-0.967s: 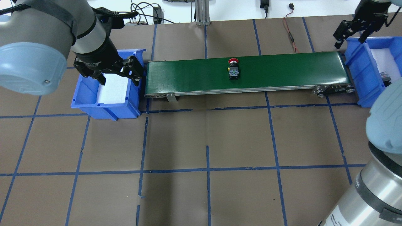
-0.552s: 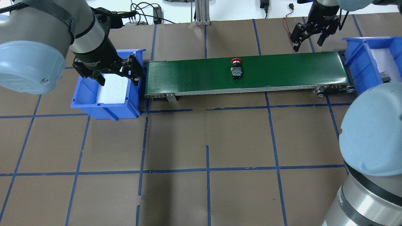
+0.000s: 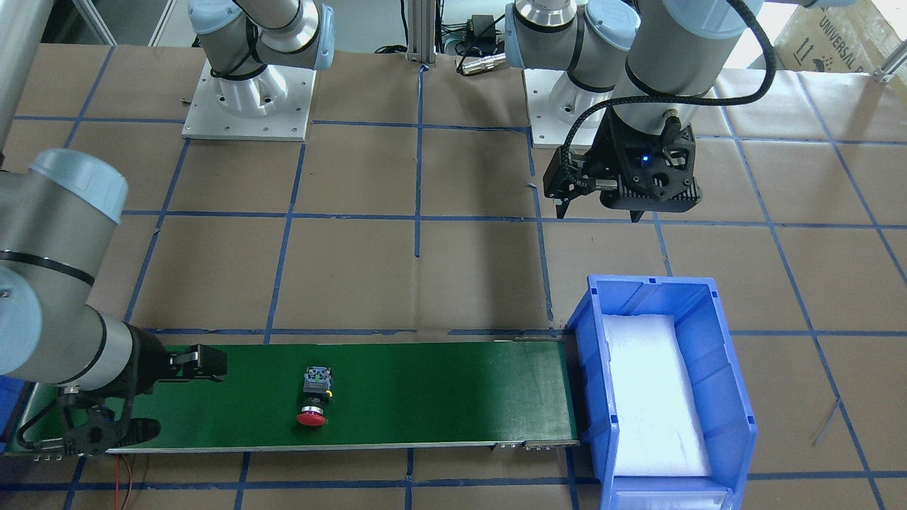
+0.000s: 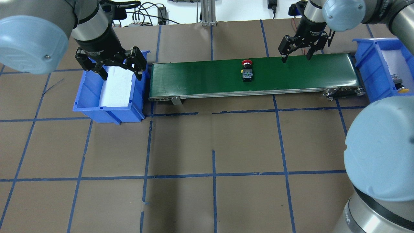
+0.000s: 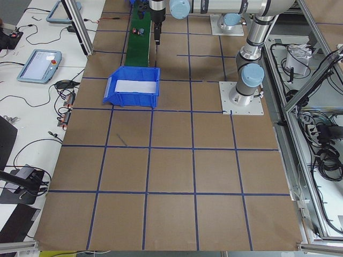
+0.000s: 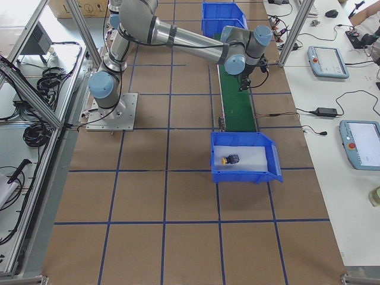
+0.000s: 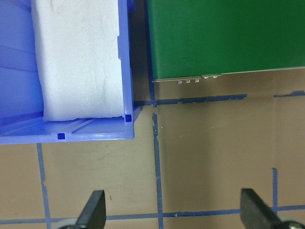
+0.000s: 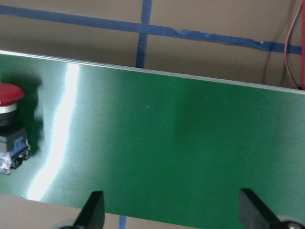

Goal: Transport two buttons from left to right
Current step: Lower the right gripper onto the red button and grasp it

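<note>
Your right gripper (image 4: 296,58) hangs wide open and empty above the green belt (image 4: 200,76), the red button (image 4: 247,69) lying off to its side, so a low sideways approach could knock it overboard.

A belt (image 4: 200,76) spans from left bin (image 4: 108,111) to right bin (image 4: 367,69); one button (image 4: 247,70) lies mid-belt, the other button (image 6: 230,159) inside the right bin.
</note>
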`<state>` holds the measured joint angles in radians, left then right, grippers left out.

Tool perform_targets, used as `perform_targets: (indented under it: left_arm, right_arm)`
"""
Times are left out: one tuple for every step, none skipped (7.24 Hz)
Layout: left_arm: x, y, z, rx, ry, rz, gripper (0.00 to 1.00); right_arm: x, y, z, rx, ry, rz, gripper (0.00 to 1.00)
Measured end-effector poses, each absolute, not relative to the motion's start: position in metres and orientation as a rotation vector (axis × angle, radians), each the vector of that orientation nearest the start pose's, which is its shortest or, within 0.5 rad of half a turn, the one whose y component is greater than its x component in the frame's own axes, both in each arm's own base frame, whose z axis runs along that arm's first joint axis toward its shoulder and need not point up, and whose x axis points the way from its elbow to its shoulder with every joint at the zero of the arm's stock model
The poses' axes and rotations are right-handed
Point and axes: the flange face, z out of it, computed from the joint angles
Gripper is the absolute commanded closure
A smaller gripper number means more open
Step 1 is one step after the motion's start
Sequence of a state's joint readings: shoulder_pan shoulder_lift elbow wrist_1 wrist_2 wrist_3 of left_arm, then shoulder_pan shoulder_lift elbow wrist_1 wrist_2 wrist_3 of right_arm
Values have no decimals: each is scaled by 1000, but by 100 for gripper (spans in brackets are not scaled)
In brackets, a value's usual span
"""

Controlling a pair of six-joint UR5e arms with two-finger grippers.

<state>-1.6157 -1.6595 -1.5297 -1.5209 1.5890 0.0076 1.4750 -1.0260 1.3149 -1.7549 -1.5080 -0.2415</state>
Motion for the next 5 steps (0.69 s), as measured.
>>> perform_targets:
  left_arm:
    - [-157,-528,469,89,3122,2,0]
    - [-159,-528,468,93,3122,7,0]
    - [-159,-528,467,95,3123,9,0]
    - [-159,-528,468,96,3123,9,0]
    - [-159,-527,468,97,3123,9,0]
  right_arm:
    - [88,-690,300,-192,3058,125,1]
    - [95,-686,294,-174,3061,116,1]
    - [99,-683,288,-154,3064,100,1]
    - [101,-680,285,-136,3066,91,1]
    - [103,-679,284,-119,3068,87,1]
